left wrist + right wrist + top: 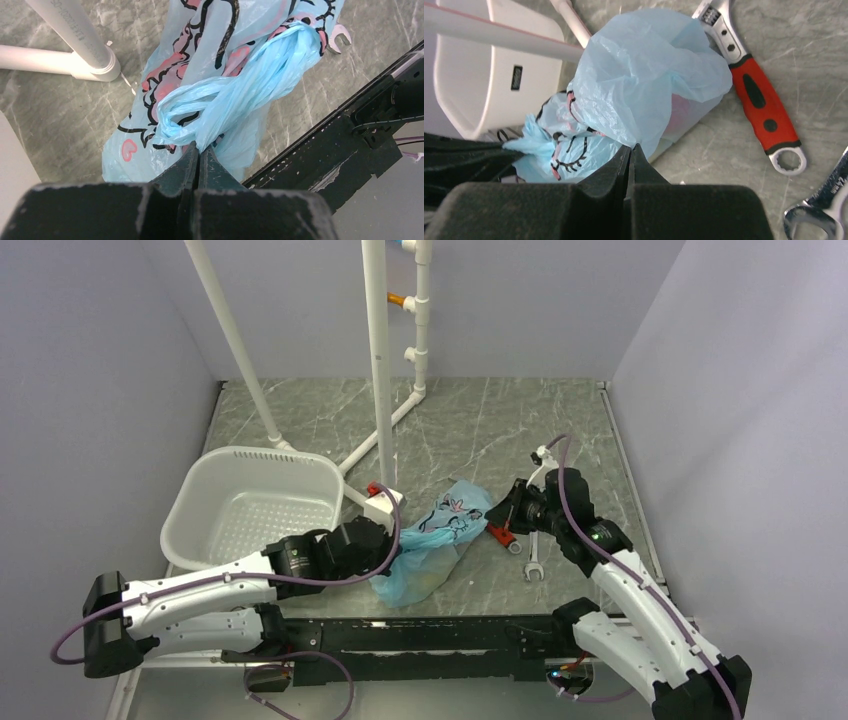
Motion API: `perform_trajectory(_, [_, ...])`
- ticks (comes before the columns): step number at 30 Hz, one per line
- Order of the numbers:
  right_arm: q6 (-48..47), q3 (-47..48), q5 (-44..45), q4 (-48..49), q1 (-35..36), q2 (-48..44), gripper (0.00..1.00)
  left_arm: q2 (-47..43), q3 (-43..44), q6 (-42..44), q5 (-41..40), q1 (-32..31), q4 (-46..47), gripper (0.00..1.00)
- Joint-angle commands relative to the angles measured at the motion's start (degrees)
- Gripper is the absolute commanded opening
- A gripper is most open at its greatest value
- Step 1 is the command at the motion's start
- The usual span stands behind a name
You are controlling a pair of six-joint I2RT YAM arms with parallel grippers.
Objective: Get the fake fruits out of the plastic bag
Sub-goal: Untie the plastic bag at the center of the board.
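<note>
**Near edge.** Both arms reach forward from their bases at the near edge of the tabletop [570, 430].

**Left end effector.** The left end effector [198, 152] is closed. Its fingertips pinch the twisted, rope-like handle of the plastic bag [445, 530] at the bag's near-left end.

**Plastic bag.** The bag lies crumpled on the tabletop between the two end effectors. It runs diagonally from near-left to far-right. The film is light blue with pink-and-black print.

**Fake fruits.** The fake fruits [684, 114] are inside the bag. They show only as a yellowish patch through the film at the bag's near part. Individual fruits cannot be told apart.

**Right end effector.** The right end effector [630, 152] is closed. Its fingertips meet at the lower edge of the bulging film at the bag's right end. It cannot be told whether any film is caught between them.

**Tools.** A red-handled adjustable wrench [764, 105] lies flat just beside the bag's right end. An open-ended spanner [533, 560] lies near it, further right and closer to the near edge.

**Basket.** A white perforated basket [200, 495] stands left of the bag, tilted.

**Far side.** A white pipe frame [380, 360] rises from the tabletop beyond the bag and the basket.
</note>
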Motion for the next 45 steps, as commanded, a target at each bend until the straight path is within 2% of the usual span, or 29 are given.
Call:
perform_trajectory(1, [-10.32, 6.6, 0.1, -8.27, -0.34, -1.2, 0.0, -1.29, 0.19, -0.52, -1.17, 0.47, -0.92, 0.0])
perform_trajectory(2, [-11.99, 7.5, -1.19, -9.36, -0.21, -1.69, 0.06, -1.03, 0.38, -0.78, -1.42, 0.51, -0.84, 0.0])
perform_trajectory(5, [-13.94, 9.83, -4.52, -11.59, 2.04, -3.1, 0.39, 0.17, 0.67, -0.84, -1.3, 0.64, 0.34, 0.0])
perform_trajectory(6, [-13.39, 10.43, -3.54, -11.64, 4.36, -3.98, 0.47, 0.5, 0.78, -0.8, -1.22, 0.64, 0.73, 0.0])
perform_trajectory(8, [-11.6, 11.63, 2.91, -11.35, 13.18, -5.72, 0.57, 1.29, 1.25, -0.71, -1.32, 0.73, 0.78, 0.0])
perform_trajectory(10, [-10.32, 12.94, 11.02, -11.34, 22.86, -5.37, 0.6, 1.95, 1.75, -0.84, -1.52, 0.73, 0.7, 0.0])
perform_trajectory(13, [-8.47, 14.06, 17.3, -9.29, 33.47, 0.27, 0.61, 2.59, 1.86, -0.91, -1.1, 0.73, 1.22, 0.0])
perform_trajectory(16, [-6.24, 15.21, 28.59, -6.81, 44.49, 6.88, 0.62, 2.83, 2.24, -1.28, -0.99, 0.82, 0.56, 0.0])
perform_trajectory(18, [-8.15, 15.72, 36.57, -6.05, 52.1, 10.12, 0.63, 2.66, 2.55, -1.52, -0.68, 0.82, -0.05, 0.0])
perform_trajectory(20, [-14.02, 13.24, 41.8, -2.84, 55.56, 11.03, 0.64, 2.14, 2.17, -1.63, -0.16, 0.82, 0.06, 0.0])
perform_trajectory(26, [-31.15, 8.48, 50.64, 6.8, 58.44, 12.26, 0.62, 0.61, 0.46, -1.94, 1.22, 0.82, 0.81, 0.0])
perform_trajectory(30, [-42.07, 6.31, 50.37, 13.07, 60.9, 13.68, 0.61, -0.11, 0.06, -2.16, 2.21, 0.81, 1.28, 0.0])
perform_trajectory(35, [-52.65, 3.49, 51.98, 16.95, 63.87, 16.46, 0.49, -1.74, -0.45, -2.27, 2.51, 1.55, 1.54, 0.0])
perform_trajectory(41, [-61.31, 1.61, 64.86, 21.81, 67.15, 21.51, 0.46, -1.74, -0.53, -2.27, 3.68, 2.48, 1.8, 0.0])
perform_trajectory(45, [-64.96, 1.66, 75.52, 27.51, 67.82, 26.94, 0.34, -1.48, -0.8, -2.64, 4.05, 2.73, 2.22, 0.0])
